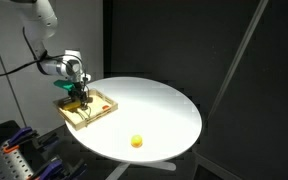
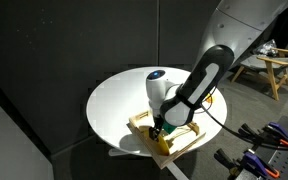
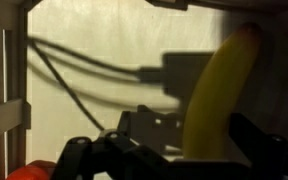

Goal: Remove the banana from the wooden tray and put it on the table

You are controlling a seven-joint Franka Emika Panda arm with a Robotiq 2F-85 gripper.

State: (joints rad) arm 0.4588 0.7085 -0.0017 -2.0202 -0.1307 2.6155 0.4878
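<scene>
The wooden tray (image 1: 102, 111) lies at the edge of the round white table (image 1: 154, 110); both also show in the other exterior view, the tray (image 2: 190, 141) and the table (image 2: 119, 100). My gripper (image 1: 81, 99) is lowered into the tray, as both exterior views show (image 2: 161, 130). In the wrist view the yellow banana (image 3: 216, 95) lies on the tray floor between my fingers (image 3: 184, 146), close to the right finger. The jaws look open around it, with a gap on the left side. A bit of yellow shows under the gripper in an exterior view (image 2: 162, 144).
A small round yellow ball (image 1: 136, 141) sits on the table away from the tray. An orange-red object (image 3: 29, 170) lies in the tray near my left finger. Wooden slats of the tray rim (image 3: 4, 110) are at the left. Dark walls stand behind the table.
</scene>
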